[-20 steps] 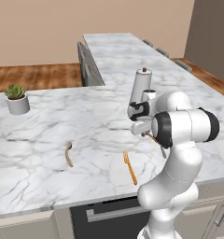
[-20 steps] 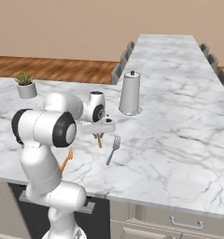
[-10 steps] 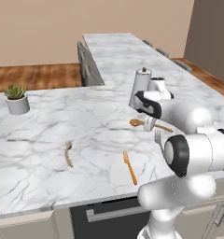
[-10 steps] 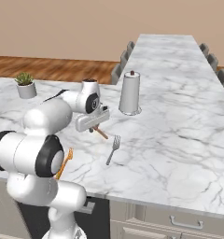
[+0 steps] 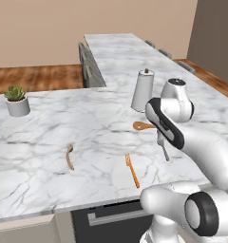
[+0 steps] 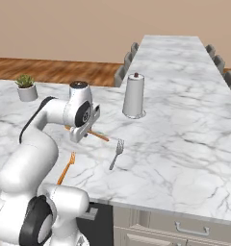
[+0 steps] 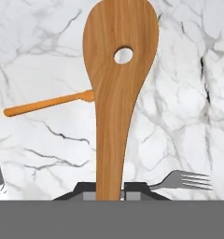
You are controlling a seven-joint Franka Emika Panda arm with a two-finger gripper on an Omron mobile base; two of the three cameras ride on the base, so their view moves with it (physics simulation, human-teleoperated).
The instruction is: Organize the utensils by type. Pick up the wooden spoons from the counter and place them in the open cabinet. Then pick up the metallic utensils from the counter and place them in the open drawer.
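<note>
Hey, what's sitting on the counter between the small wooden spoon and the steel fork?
The copper fork lies between the small wooden spoon and the steel fork, on bare marble counter. The left base view shows it.

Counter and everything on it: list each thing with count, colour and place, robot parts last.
counter: one, white marble with grey veins, an L with a long wing running back.
held wooden spoon: one, orange-brown with a hole in its bowl, lifted above the counter in the gripper.
small wooden spoon: one, pale tan, lying left of the orange fork.
orange fork: one, copper-orange, near the front edge.
steel fork: one, grey, right of the orange fork.
paper towel holder: one, white-grey, upright behind the forks.
potted plant: one, green in a white pot, far left.
chairs: several, grey, along the wing.
gripper: one, shut on the spoon's handle.
</note>
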